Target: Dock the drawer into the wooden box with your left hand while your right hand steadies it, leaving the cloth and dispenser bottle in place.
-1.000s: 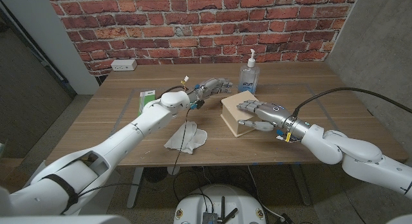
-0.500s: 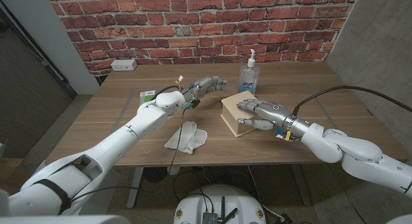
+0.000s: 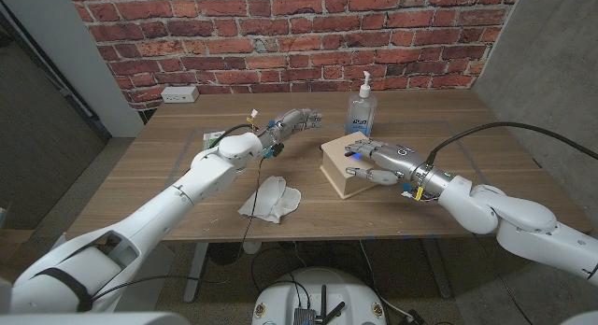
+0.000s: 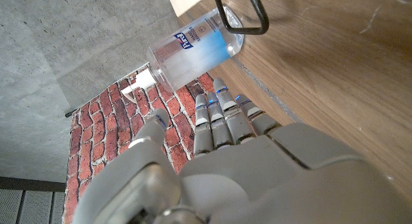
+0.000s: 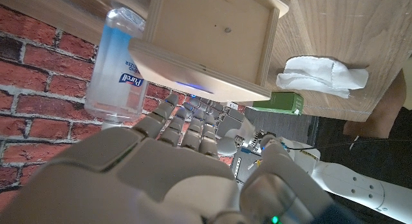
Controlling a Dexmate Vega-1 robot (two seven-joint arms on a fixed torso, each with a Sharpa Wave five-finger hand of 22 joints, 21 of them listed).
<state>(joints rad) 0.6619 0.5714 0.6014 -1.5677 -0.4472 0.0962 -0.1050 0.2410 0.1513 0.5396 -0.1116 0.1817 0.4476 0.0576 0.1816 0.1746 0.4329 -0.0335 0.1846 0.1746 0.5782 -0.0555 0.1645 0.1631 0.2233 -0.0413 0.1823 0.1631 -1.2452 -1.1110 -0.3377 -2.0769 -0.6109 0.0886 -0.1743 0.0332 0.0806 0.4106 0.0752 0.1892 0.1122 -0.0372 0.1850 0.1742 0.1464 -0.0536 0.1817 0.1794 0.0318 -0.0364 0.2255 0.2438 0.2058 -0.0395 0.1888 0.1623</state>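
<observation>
- Drawer: cannot be told apart from the wooden box (image 3: 344, 163); its long axis is unclear.
- Box position: desk middle, just before the dispenser bottle (image 3: 361, 108).
- Right hand (image 3: 378, 158): fingers spread, hovering just above the box top.
- Left hand (image 3: 294, 121): fingers straight, together, holding nothing, raised near the box.
- Cloth (image 3: 271, 198): toward the desk's front edge.

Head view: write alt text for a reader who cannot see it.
The robot's right hand hovers just above a wooden box on a wooden table, while its left hand hovers, fingers extended, left of the box. A dispenser bottle stands behind the box; a white cloth lies near the front edge.
</observation>
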